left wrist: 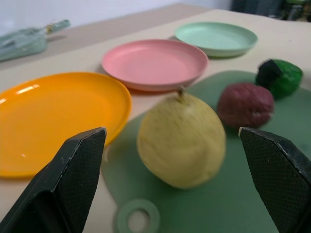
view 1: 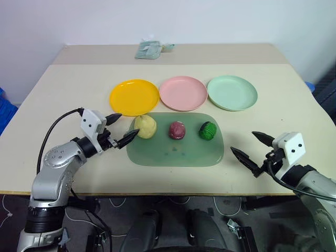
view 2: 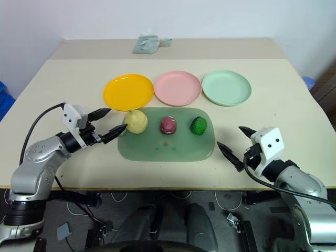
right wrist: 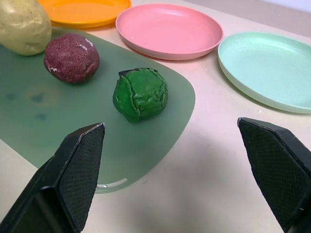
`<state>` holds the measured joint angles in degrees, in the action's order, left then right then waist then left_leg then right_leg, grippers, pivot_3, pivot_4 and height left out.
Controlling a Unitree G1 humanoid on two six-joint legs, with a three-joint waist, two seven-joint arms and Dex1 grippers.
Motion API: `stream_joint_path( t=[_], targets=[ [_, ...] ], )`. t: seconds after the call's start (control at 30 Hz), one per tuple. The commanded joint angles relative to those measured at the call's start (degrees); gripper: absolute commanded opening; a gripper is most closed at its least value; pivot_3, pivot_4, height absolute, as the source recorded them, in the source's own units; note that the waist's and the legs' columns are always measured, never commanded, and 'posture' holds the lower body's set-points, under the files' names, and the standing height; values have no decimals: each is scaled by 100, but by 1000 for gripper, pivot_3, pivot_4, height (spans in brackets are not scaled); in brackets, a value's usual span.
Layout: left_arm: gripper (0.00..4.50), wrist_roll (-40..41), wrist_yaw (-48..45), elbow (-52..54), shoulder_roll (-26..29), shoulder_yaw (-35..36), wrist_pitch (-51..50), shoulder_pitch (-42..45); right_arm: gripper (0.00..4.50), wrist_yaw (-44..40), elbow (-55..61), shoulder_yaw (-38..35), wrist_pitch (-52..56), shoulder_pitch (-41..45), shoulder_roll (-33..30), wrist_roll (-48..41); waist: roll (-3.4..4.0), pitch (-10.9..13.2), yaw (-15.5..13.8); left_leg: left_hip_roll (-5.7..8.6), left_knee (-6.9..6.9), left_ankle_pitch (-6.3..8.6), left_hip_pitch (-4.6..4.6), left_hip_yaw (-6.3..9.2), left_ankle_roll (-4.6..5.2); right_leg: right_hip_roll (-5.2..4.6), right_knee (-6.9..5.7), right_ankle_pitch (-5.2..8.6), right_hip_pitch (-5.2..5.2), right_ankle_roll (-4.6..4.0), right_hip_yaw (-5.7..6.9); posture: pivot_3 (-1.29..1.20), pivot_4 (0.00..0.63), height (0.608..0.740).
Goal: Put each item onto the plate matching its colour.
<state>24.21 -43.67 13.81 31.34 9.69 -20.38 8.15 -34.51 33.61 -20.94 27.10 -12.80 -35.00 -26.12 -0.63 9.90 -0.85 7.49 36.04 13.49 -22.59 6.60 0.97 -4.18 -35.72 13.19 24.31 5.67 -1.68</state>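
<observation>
Three items lie in a row on the translucent green tray [view 1: 173, 155]: a pale yellow lump [view 1: 145, 126], a dark reddish-purple lump [view 1: 177, 130] and a dark green ridged lump [view 1: 208, 130]. Behind the tray stand a yellow plate [view 1: 134, 96], a pink plate [view 1: 182, 93] and a mint green plate [view 1: 232, 92], all bare. My left gripper [view 1: 121, 128] is open at the tray's left end, its fingertips just short of the yellow lump. My right gripper [view 1: 252, 146] is open to the right of the tray, apart from the green lump [right wrist: 141, 93].
A greenish packet [view 1: 148, 50] lies at the table's far edge. The table's front edge runs just below both grippers. Bare tabletop lies on both sides of the tray and plates.
</observation>
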Motion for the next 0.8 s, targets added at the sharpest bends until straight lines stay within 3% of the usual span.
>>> stream_joint_path(
  t=[0.03, 0.63, 0.8],
  targets=[
    [4500, -6, -14, 265, 78, -1, 137, -22, 4440, -3, 143, -101, -116, 14, -10, -59, 0, 0, -1, 0, 0, 0, 0, 0, 0, 0, 1, 0, 0, 0, 0, 0, 150, 740],
    [4500, -18, 193, 419, 48, -117, -82, 135, 4440, -45, 129, -78, -206, 184, 36, -154, 0, 0, -1, -2, -1, 2, -5, 0, 3, -1, 17, -1, -2, -1, 5, 0, 150, 740],
    [4500, -144, 409, 373, -15, -346, -207, 317, 4440, -637, 142, 107, -519, 536, -19, -576, 1, 1, 7, -4, 0, 2, -5, -1, 3, -1, 17, -2, -3, 0, 9, 0, 150, 740]
  ],
)
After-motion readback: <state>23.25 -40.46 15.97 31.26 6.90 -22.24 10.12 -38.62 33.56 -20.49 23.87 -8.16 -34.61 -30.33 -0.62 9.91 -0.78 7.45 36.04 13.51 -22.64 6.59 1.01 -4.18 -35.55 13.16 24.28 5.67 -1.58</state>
